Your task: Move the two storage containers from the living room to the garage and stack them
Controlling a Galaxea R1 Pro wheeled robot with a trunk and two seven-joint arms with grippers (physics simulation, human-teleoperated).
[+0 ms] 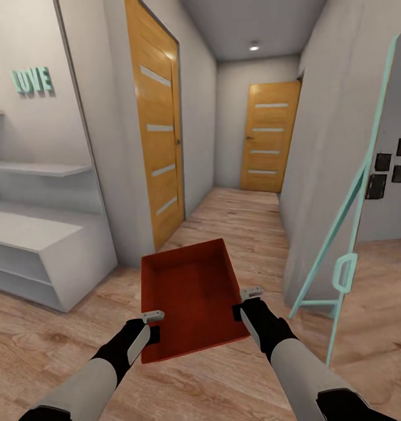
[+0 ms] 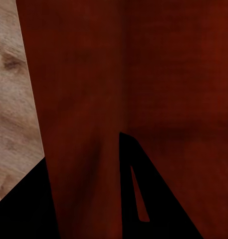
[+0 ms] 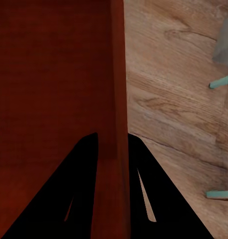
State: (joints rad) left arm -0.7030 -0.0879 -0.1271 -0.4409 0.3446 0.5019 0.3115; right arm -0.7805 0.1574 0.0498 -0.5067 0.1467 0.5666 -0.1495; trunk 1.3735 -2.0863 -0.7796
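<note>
Orange-red storage container (image 1: 189, 295) sits low in the frame's centre, above wood plank flooring (image 1: 60, 345), the left end effector (image 1: 152, 330) and right end effector (image 1: 240, 310) each clamped on a side wall.

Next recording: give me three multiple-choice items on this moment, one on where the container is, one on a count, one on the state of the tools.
1. Where is the storage container?
A. held up between both arms over the wood plank floor
B. on a white shelf
C. leaning on a door

2. How many wooden doors show in the head view?
A. one
B. two
C. four

3. How do the tools stand?
A. both open, clear of the container
B. left tool alone grips
C. each shut on a side wall

Answers:
1 A, the arms carry it in the hallway.
2 B, a near door and a far door.
3 C, left tool and right tool each straddle a wall.
</note>
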